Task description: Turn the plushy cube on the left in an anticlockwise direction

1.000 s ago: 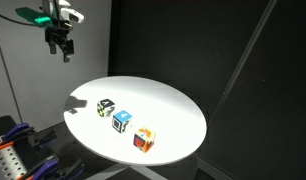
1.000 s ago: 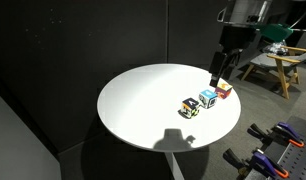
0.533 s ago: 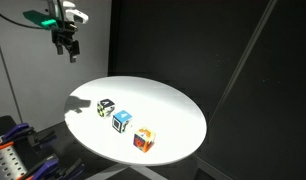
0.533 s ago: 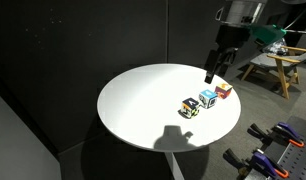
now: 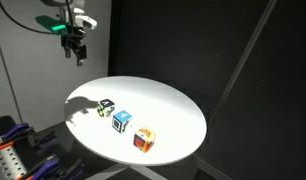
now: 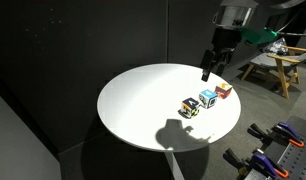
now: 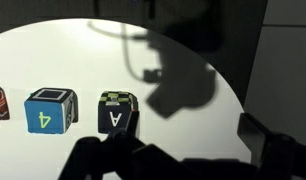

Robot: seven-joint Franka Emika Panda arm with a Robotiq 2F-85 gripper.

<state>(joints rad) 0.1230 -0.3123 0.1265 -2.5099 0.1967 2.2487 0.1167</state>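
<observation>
Only my gripper [image 5: 79, 58] has shifted since a second ago, drifting in toward the table [image 5: 178, 105]. The plushy cube [image 5: 106, 107] sits flat near the rim, well below and apart from the gripper, ending a row with the blue-and-white cube [image 5: 122, 121] and the orange-red cube [image 5: 143, 139]. It has no long axis. In the wrist view its "A" appears upside down. The gripper is spread fully open.

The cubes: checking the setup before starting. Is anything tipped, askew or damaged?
Nothing stands out. The plushy cube, blue-and-white cube and orange-red cube sit flat in a row on the white table.
</observation>
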